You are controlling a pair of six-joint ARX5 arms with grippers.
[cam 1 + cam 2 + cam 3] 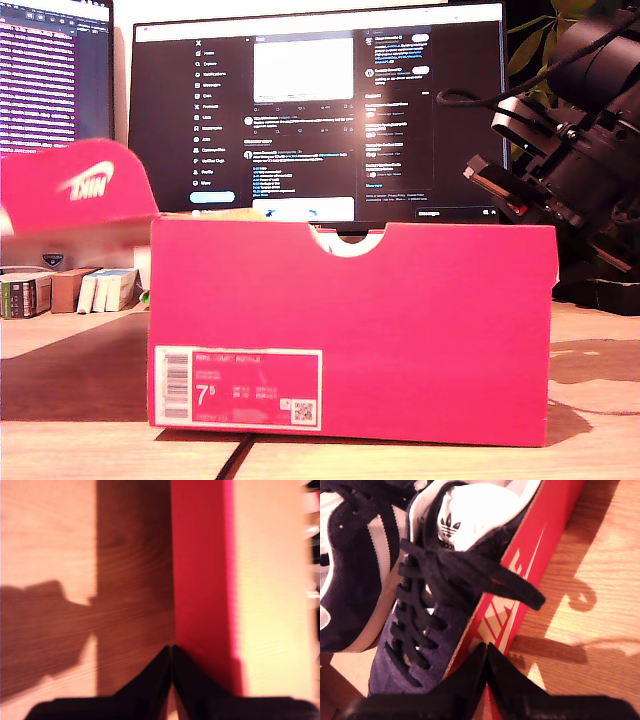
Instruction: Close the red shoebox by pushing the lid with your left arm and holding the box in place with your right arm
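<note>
Black monitor [320, 110] behind red shoebox [350, 330]

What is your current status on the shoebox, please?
First tool shut, empty, beside the red shoebox wall. Second tool shut, empty, over the box edge by the dark shoes. Lid up, box open. A shoelace drapes over the rim.

Navy shoes [420, 630] fill the red shoebox [530, 565].
</note>
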